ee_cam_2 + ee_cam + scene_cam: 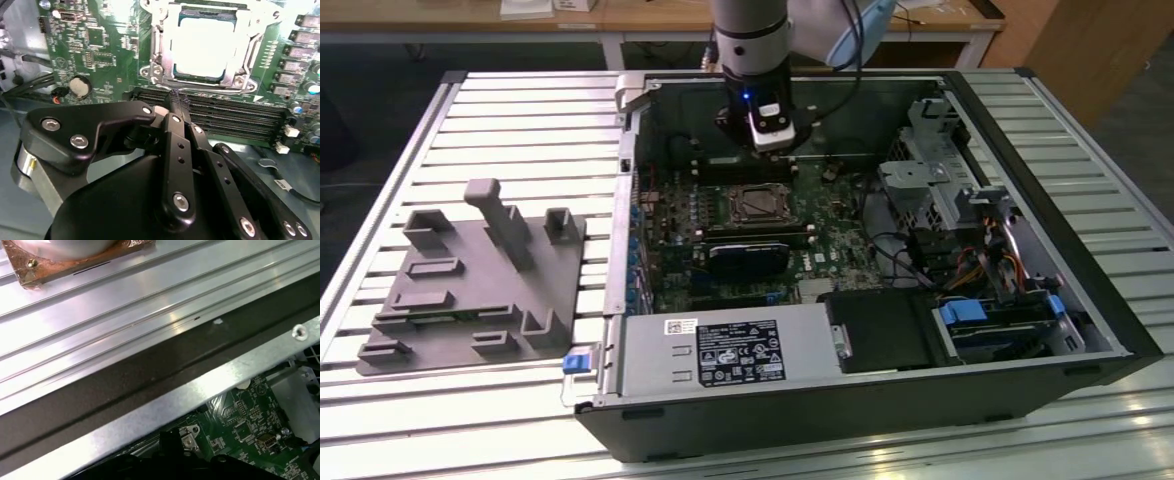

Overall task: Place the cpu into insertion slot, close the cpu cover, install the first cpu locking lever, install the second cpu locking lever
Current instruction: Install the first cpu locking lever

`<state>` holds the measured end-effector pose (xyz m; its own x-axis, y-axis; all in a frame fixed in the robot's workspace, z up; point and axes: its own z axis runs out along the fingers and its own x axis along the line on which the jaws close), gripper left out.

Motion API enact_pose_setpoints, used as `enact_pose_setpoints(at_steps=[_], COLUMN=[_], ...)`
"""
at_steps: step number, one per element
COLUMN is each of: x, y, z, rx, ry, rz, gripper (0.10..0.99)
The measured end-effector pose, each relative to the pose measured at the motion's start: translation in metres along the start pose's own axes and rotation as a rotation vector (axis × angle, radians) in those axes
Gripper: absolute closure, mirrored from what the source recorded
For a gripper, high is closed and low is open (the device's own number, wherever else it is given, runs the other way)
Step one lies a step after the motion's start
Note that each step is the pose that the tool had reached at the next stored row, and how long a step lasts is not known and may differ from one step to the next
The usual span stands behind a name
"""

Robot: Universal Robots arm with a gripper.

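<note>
Aluminium slats make up the worktop [494, 130], ribbed and shiny. Behind it stand pale wooden tables [480, 25] on a dark floor. A black computer case [1067, 200] lies open on its side on the slats. Beside it, towards the exterior view's left, is a grey moulded tray [467, 290] with upright posts.

Inside the case a green circuit board [674, 240] covers the floor. Its socket [758, 205] sits near the middle, and a black card [747, 258] stands just in front of it. A silver power supply [720, 355] fills the near corner, and a metal drive cage [927, 190] and loose cables [974, 265] crowd the exterior view's right.

In the second wrist view the chip [205, 45] lies in the socket, its metal face glaring white, with the cover frame [231, 75] lying around its edges. Whether the levers are latched I cannot tell. Long black memory slots [235, 115] run between the socket and the pincer [176, 102], and a round coin battery [79, 86] sits off to one side.

The arm comes down over the far side of the case. Its black fingers are pinched together with nothing between them, near the memory slots and apart from the chip. The first wrist view looks across the slats, the case's dark wall and its bright metal rim.
</note>
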<state>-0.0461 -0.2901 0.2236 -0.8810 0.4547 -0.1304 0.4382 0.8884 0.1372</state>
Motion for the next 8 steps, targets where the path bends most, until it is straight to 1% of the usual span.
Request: enact_pose_setpoints(at_steps=[3, 5, 6, 8], x=[-0.0012, -0.0020, -0.0023, -0.0031], y=[0.0006, 0.0009, 0.0010, 0.0004], z=[0.0007, 0.0009, 0.0010, 0.0011], rx=[0.027, 0.047, 0.057, 0.075], ry=[0.0330, 0.0508, 0.0582, 0.0647], rz=[0.001, 0.001, 0.001, 0.000], gripper=[0.980, 0.980, 0.980, 0.980])
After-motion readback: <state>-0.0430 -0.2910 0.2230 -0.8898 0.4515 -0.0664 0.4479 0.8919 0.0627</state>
